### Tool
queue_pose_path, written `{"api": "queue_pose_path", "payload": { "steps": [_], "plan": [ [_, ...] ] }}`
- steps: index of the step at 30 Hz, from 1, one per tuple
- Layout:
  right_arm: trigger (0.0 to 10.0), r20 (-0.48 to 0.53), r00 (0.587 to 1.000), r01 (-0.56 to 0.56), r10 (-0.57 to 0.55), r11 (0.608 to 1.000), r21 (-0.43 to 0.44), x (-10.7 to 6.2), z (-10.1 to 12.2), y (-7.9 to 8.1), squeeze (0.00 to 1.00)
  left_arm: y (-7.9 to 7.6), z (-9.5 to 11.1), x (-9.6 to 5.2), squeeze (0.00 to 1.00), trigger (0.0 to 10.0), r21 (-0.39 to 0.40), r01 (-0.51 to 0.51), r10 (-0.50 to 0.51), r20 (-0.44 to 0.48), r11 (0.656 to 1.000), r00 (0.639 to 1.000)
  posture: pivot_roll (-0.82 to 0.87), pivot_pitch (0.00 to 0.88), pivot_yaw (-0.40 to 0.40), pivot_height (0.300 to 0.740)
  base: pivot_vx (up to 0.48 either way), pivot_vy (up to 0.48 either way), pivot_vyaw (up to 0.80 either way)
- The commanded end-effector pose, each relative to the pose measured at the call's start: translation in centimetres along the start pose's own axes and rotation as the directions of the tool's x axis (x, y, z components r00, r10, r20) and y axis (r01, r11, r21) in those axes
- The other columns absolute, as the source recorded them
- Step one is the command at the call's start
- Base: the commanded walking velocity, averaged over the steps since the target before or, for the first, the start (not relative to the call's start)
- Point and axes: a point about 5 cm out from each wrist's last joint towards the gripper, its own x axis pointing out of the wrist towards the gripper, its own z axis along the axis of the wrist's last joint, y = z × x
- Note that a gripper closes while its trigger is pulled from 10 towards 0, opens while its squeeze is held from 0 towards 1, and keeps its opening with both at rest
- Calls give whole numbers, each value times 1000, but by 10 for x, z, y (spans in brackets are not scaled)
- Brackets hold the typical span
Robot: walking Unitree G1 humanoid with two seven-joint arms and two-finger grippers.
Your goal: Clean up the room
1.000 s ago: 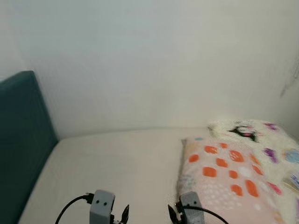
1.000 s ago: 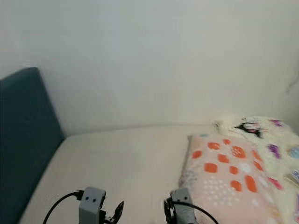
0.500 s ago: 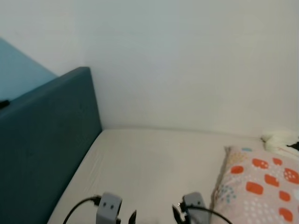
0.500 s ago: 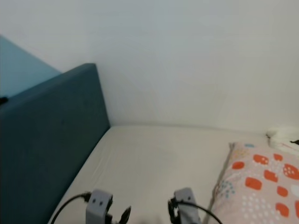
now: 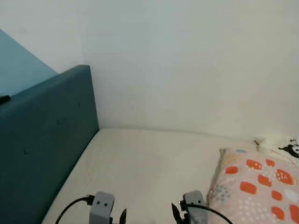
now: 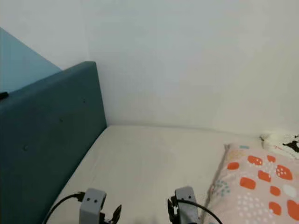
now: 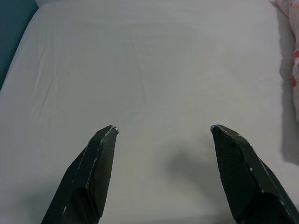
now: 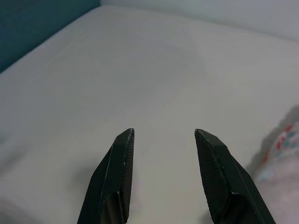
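Setting: home bedroom.
White-sheeted mattress [image 5: 149,163], teal upholstered headboard [image 5: 42,140], orange-spotted pink pillow [image 5: 254,186] against plain white wall [image 5: 187,60].

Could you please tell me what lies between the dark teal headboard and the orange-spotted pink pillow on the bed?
Just bare white bedsheet, faintly creased, between the dark teal headboard and the orange-spotted pink pillow, as both eye views show.

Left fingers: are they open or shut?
Open: the left gripper has its fingers wide apart above the bare mattress, holding nothing.
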Motion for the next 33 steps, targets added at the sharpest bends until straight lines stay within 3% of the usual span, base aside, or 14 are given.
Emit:
{"api": "queue_pose_path", "payload": {
  "steps": [1,17,25,33],
  "plan": [
    [10000,-11,1000,5,-5,1000,10,-3,-4,-2,0,-2,-6,-2,0,10000,4,6,-6,-29,1000,1000,6,91,-33,740,0,-345,0],
    [10000,-10,1000,5,-5,1000,9,-2,-3,-4,0,-2,-5,1,0,10000,6,-8,8,-24,1000,1000,3,83,-36,740,0,-346,0],
    [10000,-11,1000,3,-3,1000,9,-2,-3,-3,0,-2,-7,2,0,10000,-4,0,0,-55,1000,998,3,87,-37,740,0,354,0],
    [10000,-11,1000,4,-4,1000,9,-2,-3,-3,0,-3,-5,3,0,10000,6,12,-12,-34,1000,999,4,88,-37,740,0,0,0]
  ]
}}
